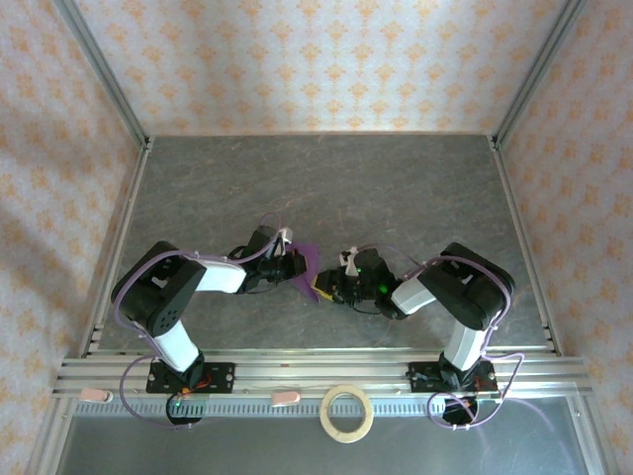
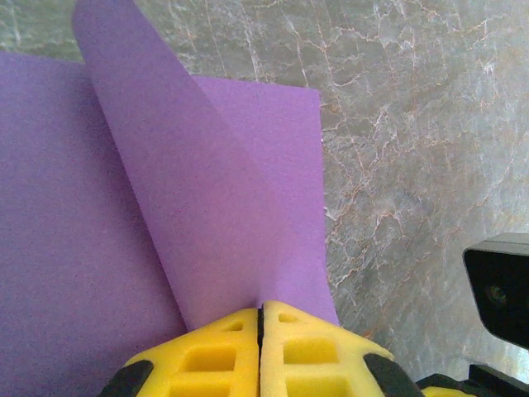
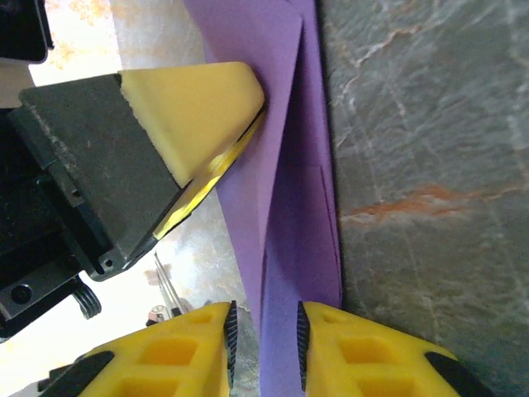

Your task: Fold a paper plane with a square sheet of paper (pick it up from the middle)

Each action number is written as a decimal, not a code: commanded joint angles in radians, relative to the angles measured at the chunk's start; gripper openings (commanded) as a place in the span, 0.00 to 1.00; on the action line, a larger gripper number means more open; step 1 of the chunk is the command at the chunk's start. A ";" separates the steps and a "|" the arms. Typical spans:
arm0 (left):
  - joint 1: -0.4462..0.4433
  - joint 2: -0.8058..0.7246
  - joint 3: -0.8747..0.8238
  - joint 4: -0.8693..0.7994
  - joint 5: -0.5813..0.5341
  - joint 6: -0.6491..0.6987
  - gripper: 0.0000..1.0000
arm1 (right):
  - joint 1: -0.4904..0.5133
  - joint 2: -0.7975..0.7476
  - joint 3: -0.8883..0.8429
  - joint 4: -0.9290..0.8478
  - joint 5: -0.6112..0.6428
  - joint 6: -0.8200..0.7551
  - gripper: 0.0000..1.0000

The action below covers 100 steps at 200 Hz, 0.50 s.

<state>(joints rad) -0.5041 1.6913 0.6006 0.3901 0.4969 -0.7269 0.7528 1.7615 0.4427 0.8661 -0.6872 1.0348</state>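
Nearest me, by the front rail: a flat tan ring of tape (image 1: 347, 413), well apart from the work. No part in this.

Further in, between the two arms and low over the grey marbled worktop (image 1: 346, 188): the square sheet of thin purple paper (image 1: 307, 265), partly folded and no plane yet. I cannot tell whether its lower edge touches the worktop.

Left pincer (image 2: 261, 318): yellow pads pressed tight together, with the sheet's edge nipped between them.
Right pincer (image 3: 266, 321): pads a little apart. The sheet runs up through the slot and looks loose, not clamped.

Step, as I judge it: an early fold. One flap is turned over and the left side carries the sheet alone.
Next move, as I judge it: I must either close the right side on a fresh spot or draw it straight back along the slot, so the pads do not drag the flap off its crease.

Views differ. From above the sheet is a small purple sliver, and neither grip can be read. The left wrist view gives the flap rising on a diagonal over the flat layer, plus one sharp corner. The right wrist view gives the layers edge-on, with the left pincer's pad against the sheet.
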 commanded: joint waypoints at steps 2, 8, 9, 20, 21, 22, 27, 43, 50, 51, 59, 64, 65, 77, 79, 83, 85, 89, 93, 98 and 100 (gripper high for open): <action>0.001 0.048 -0.018 -0.091 -0.059 0.030 0.09 | 0.019 0.001 0.011 -0.119 0.030 -0.031 0.27; 0.000 0.048 -0.019 -0.091 -0.060 0.030 0.09 | 0.020 0.000 0.014 -0.133 0.041 -0.032 0.24; 0.000 0.047 -0.019 -0.090 -0.060 0.030 0.09 | 0.021 0.000 0.014 -0.134 0.042 -0.033 0.24; 0.001 0.047 -0.018 -0.093 -0.058 0.032 0.09 | 0.026 -0.005 0.018 -0.147 0.044 -0.038 0.20; 0.001 0.047 -0.019 -0.094 -0.059 0.032 0.09 | 0.026 -0.006 0.019 -0.148 0.043 -0.039 0.20; 0.001 0.047 -0.019 -0.094 -0.059 0.032 0.09 | 0.027 -0.006 0.019 -0.148 0.043 -0.039 0.20; 0.001 0.048 -0.019 -0.094 -0.059 0.033 0.09 | 0.029 -0.010 0.020 -0.156 0.043 -0.041 0.19; 0.002 0.047 -0.019 -0.097 -0.059 0.037 0.09 | 0.040 -0.016 0.029 -0.189 0.053 -0.052 0.12; 0.002 0.047 -0.018 -0.100 -0.061 0.038 0.09 | 0.044 -0.019 0.030 -0.207 0.059 -0.059 0.10; 0.002 0.048 -0.018 -0.100 -0.060 0.038 0.09 | 0.044 -0.019 0.031 -0.208 0.060 -0.059 0.10; 0.002 0.047 -0.018 -0.101 -0.063 0.038 0.09 | 0.046 -0.020 0.033 -0.229 0.066 -0.062 0.04; 0.003 0.045 -0.021 -0.101 -0.064 0.037 0.09 | 0.047 -0.021 0.033 -0.239 0.071 -0.064 0.03; 0.003 0.045 -0.021 -0.100 -0.064 0.037 0.09 | 0.047 -0.021 0.032 -0.241 0.072 -0.065 0.03; 0.002 0.044 -0.024 -0.096 -0.064 0.034 0.09 | 0.052 -0.028 0.031 -0.251 0.080 -0.067 0.04; 0.002 0.043 -0.024 -0.096 -0.064 0.034 0.09 | 0.052 -0.029 0.031 -0.252 0.079 -0.066 0.05; 0.001 0.042 -0.025 -0.092 -0.064 0.032 0.09 | 0.054 -0.032 0.031 -0.256 0.078 -0.067 0.07; 0.001 0.043 -0.026 -0.093 -0.064 0.032 0.09 | 0.053 -0.033 0.031 -0.258 0.079 -0.067 0.08; 0.002 0.043 -0.025 -0.093 -0.064 0.032 0.09 | 0.054 -0.037 0.031 -0.263 0.081 -0.066 0.11; 0.001 0.043 -0.026 -0.094 -0.064 0.032 0.09 | 0.055 -0.043 0.031 -0.269 0.085 -0.066 0.14; 0.002 0.042 -0.025 -0.095 -0.063 0.032 0.09 | 0.056 -0.051 0.030 -0.277 0.093 -0.067 0.15; 0.002 0.042 -0.026 -0.094 -0.064 0.032 0.09 | 0.057 -0.054 0.030 -0.281 0.095 -0.068 0.15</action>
<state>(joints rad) -0.5041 1.6913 0.6014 0.3901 0.4957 -0.7235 0.7918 1.7336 0.4778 0.7170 -0.6250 0.9886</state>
